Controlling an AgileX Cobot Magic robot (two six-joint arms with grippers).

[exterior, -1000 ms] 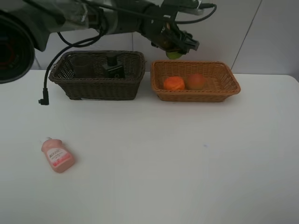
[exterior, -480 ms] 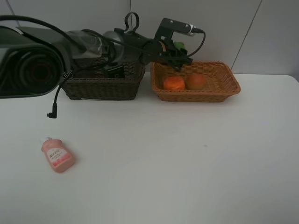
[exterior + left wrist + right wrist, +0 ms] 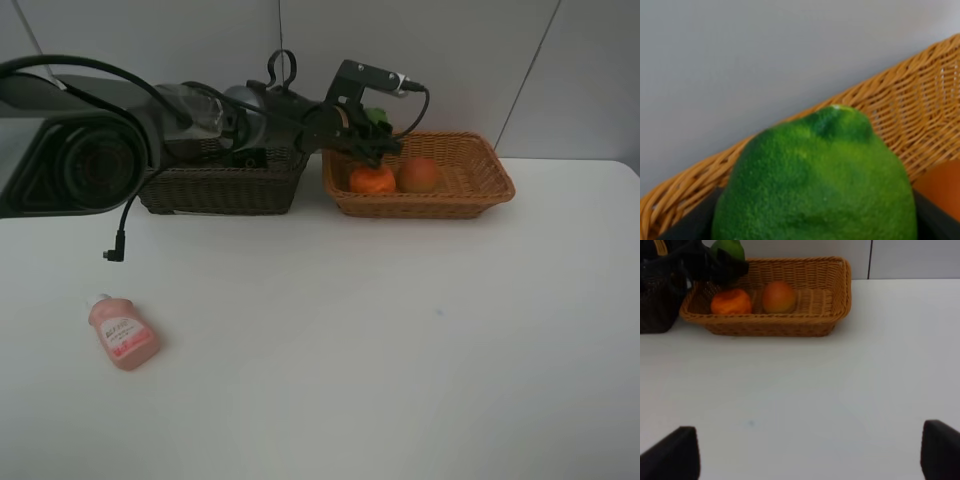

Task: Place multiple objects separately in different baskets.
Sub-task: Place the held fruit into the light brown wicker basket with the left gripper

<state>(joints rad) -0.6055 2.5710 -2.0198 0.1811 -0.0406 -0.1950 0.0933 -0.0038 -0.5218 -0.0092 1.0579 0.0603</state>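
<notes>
My left gripper [image 3: 372, 135] is shut on the green lime-like fruit [image 3: 377, 116] and holds it over the left end of the orange-tan basket [image 3: 470, 200]. The fruit fills the left wrist view [image 3: 815, 175]. An orange tangerine [image 3: 373, 179] and a red-yellow peach-like fruit [image 3: 419, 175] lie in that basket. The dark brown basket [image 3: 220, 188] stands to its left, its contents mostly hidden by the arm. The pink soap bottle [image 3: 123, 334] lies on the table at the front left. My right gripper [image 3: 810, 450] is open, well above the table, with only its fingertips [image 3: 672, 452] showing.
A black cable with a plug [image 3: 112, 254] hangs from the left arm over the table in front of the dark basket. A grey wall stands right behind both baskets.
My left arm has come down and reached further in, lowering the green fruit from above the orange-tan basket's back rim toward its left end. The soap bottle has not moved.
</notes>
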